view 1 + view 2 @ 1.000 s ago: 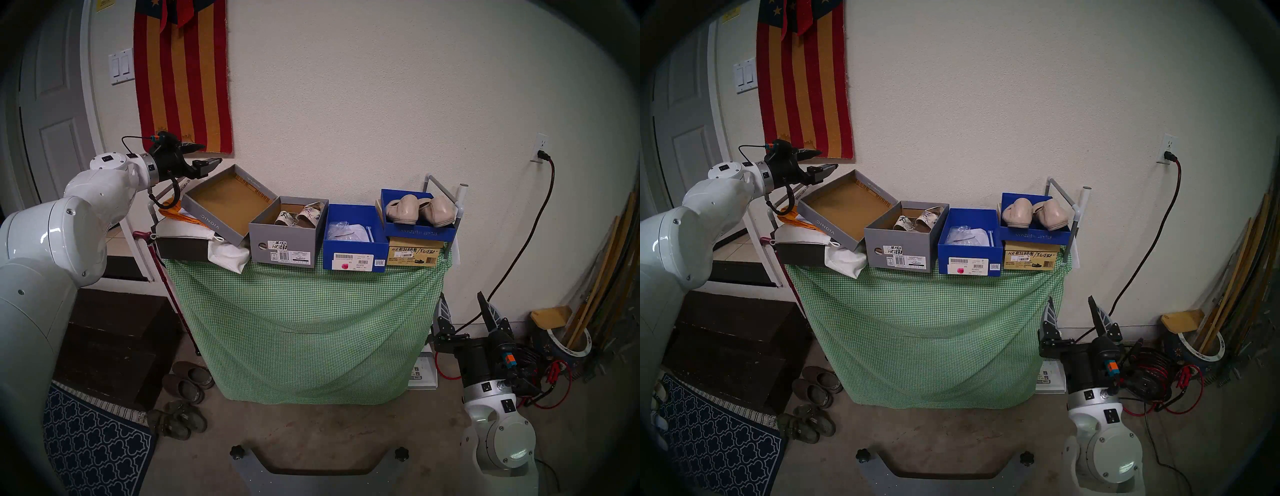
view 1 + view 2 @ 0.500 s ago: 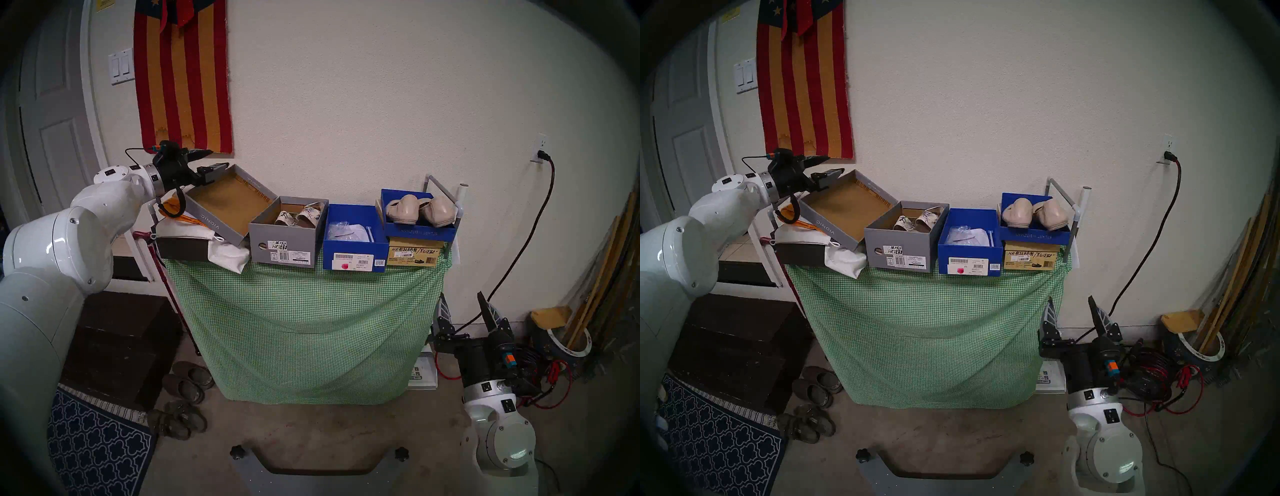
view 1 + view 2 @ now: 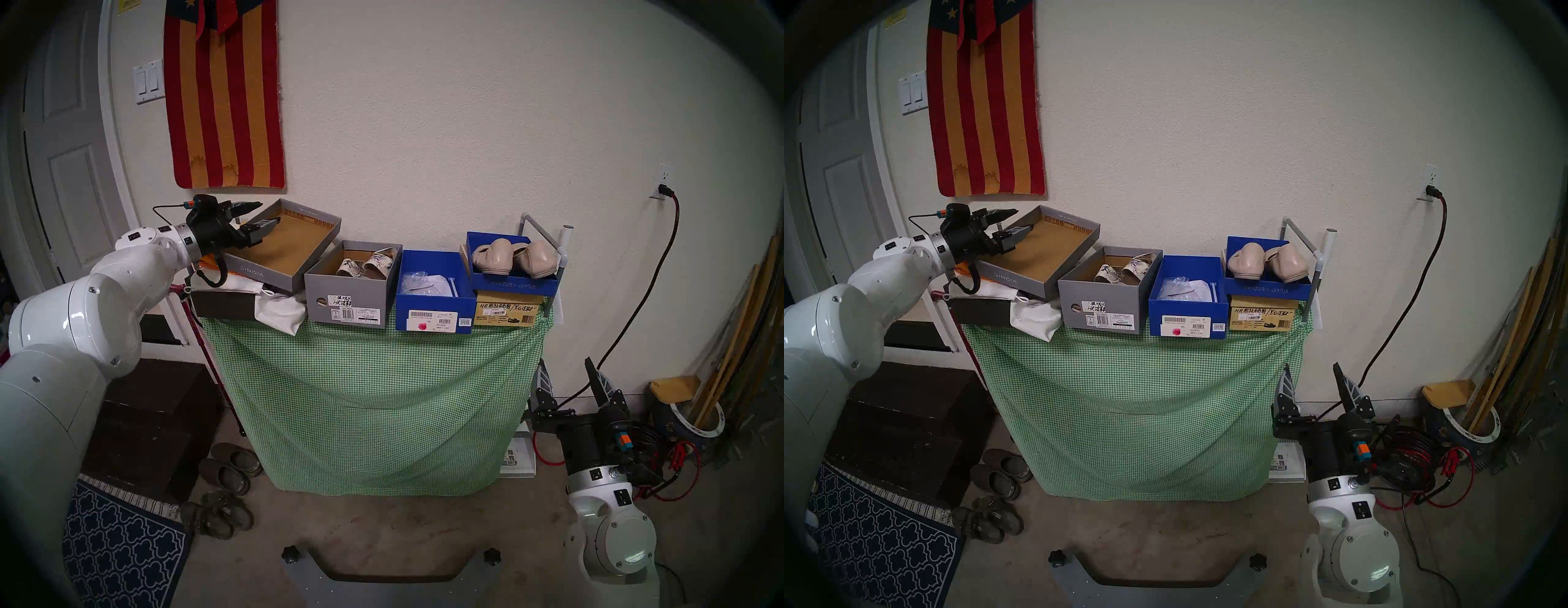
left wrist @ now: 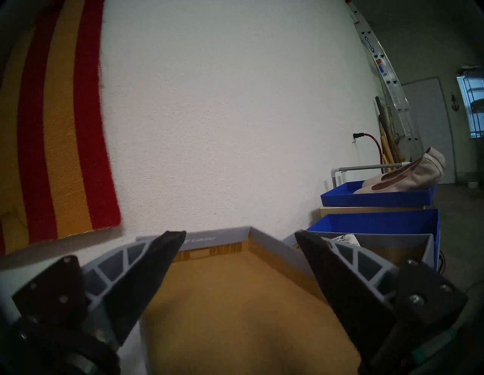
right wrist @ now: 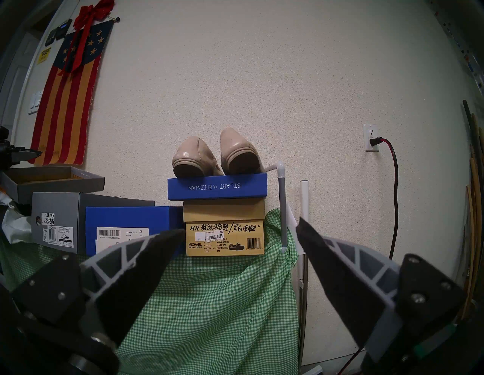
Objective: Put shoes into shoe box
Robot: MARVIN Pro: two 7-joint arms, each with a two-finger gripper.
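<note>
Grey lid (image 3: 283,248): left gripper (image 3: 266,215) apart over it | right gripper (image 3: 568,373) apart, empty

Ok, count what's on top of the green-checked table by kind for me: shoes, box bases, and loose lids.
Shoes: 4, two sandals in the grey box, two beige ballet flats on the blue lid
Box bases: 4, grey, blue box, tan box, dark brown box
Loose lids: 2, grey lid, blue
Total: 10
</note>
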